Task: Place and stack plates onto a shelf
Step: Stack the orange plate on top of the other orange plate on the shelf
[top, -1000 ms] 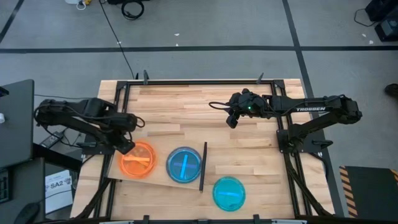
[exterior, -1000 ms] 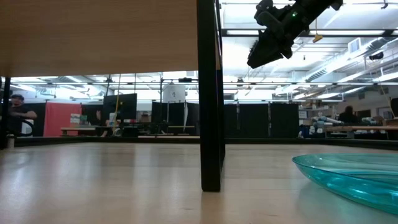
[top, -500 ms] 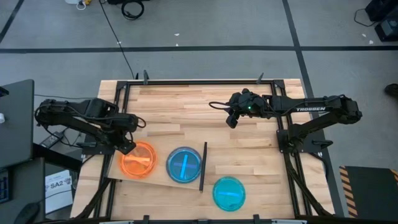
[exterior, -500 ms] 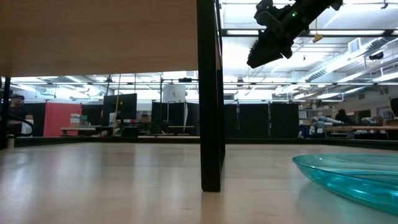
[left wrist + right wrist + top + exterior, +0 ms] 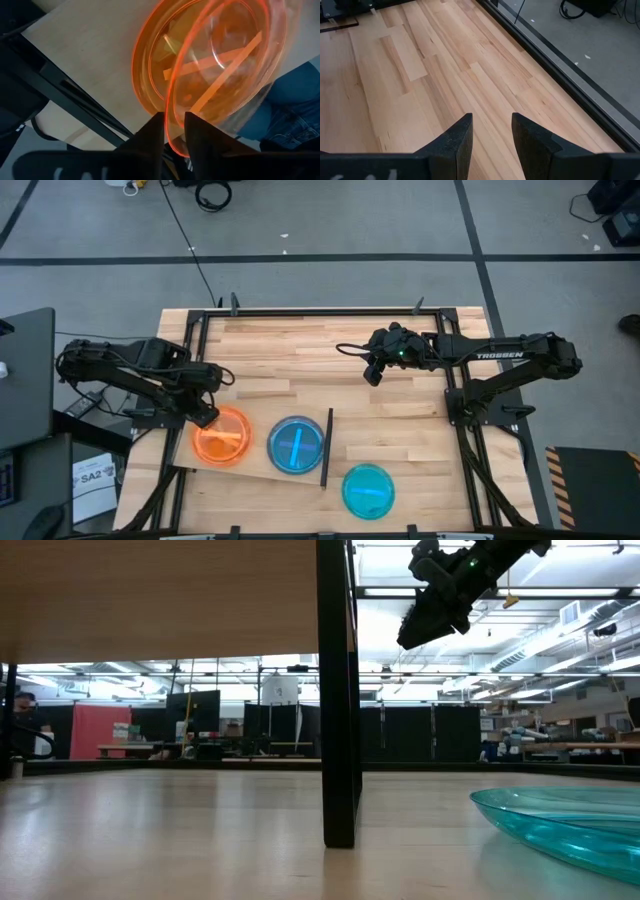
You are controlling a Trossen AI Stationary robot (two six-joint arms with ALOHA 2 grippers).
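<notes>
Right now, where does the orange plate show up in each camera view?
High view: orange plate at lower left, on the shelf, under the left gripper.
Low view: not in it.
Left wrist view: orange plate fills the middle, its rim between the gripper's fingers.
Right wrist view: not in it.
Shared landmark: the pale shelf beneath it.

Two see-through orange plastic plates (image 5: 221, 437) sat nested at the left end of the flat pale plywood shelf (image 5: 255, 470), the upper one tilted up off the lower one in the left wrist view (image 5: 220, 70). Right next to them on the same panel lay a round translucent blue plate (image 5: 296, 444), flat, near the thin black upright strip (image 5: 326, 447). A teal-blue plate (image 5: 368, 490) lay flat on the tabletop, just past that strip and off the shelf.
</notes>
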